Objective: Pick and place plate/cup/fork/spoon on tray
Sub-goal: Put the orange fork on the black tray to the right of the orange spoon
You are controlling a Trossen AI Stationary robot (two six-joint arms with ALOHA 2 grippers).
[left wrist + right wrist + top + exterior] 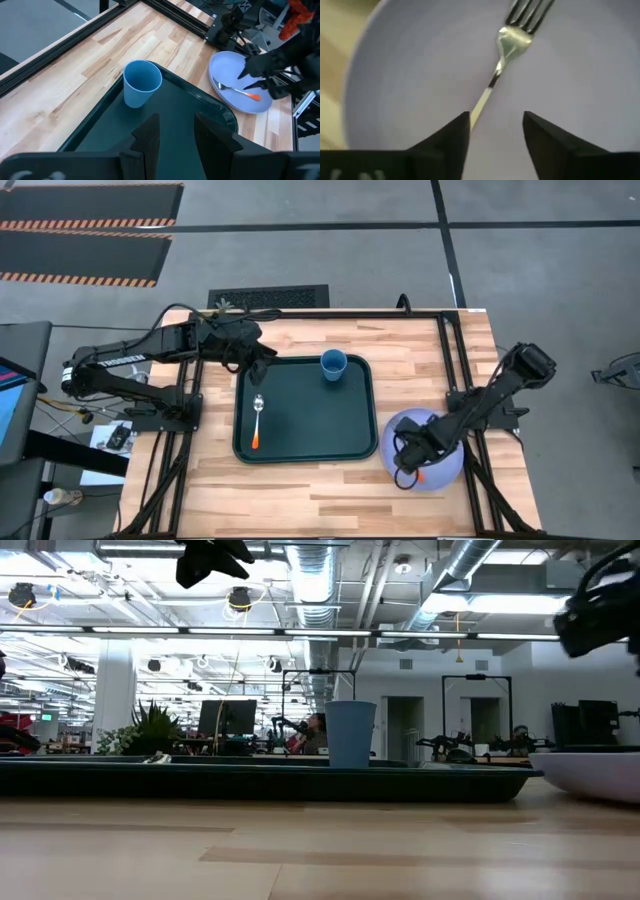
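I had the right end effector [492,132] spread apart over the fork [512,45] on the plate [445,472]; I figured straddling the handle squarely mattered before squeezing.

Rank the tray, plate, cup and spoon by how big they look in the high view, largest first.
1. The tray.
2. The plate, partly covered by the right arm.
3. The spoon, longer than the cup is wide.
4. The cup.

Left arm: extended from the table's left edge, raised.
Left gripper [176,131]: fingers parted, nothing held.
Right arm: angled in from the right.
Right gripper [495,131]: lowered, fingers parted.
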